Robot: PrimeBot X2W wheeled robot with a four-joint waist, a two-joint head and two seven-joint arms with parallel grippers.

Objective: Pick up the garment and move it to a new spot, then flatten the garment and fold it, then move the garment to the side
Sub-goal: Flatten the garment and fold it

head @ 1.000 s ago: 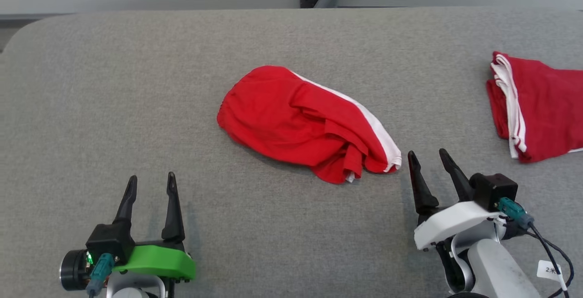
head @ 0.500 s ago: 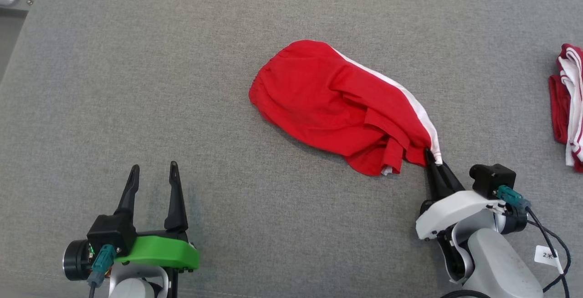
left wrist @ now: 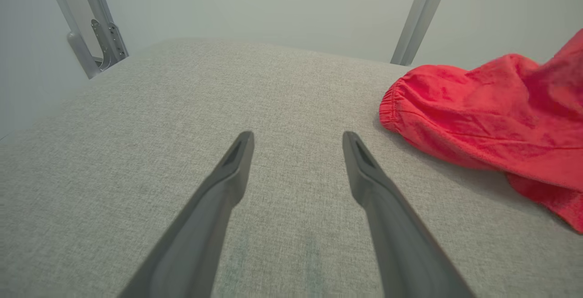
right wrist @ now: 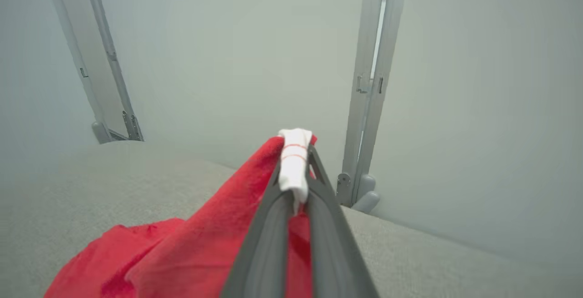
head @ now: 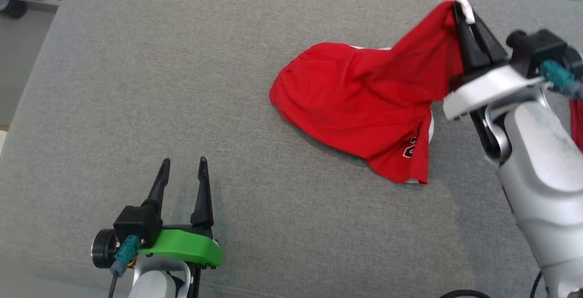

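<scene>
Holding one corner of the red fabric sports garment (head: 360, 102), the right gripper (head: 460, 5) has its two long dark fingers pressed together on the cloth, high above the far right part of the grey fabric-covered table (head: 136, 84). In the right wrist view the white trim (right wrist: 294, 161) is pinched between the fingers of this gripper (right wrist: 295, 170), and the red cloth (right wrist: 196, 252) hangs down from it to the left.

Only this corner is in the air. The rest of the garment lies on the table near the middle, with the gathered elastic edge (head: 282, 88) as its far end. So the long axis goes from the lifted corner down and leftwards to that elastic edge.

The left gripper (head: 184, 160) is near the front edge, with fingers wide apart and nothing between them, well apart from the cloth. From it (left wrist: 298, 136) the garment (left wrist: 478, 106) lies ahead and to the right. I judge that the right arm alone carries the garment to the new spot, and more lift is needed before the low end leaves the table
</scene>
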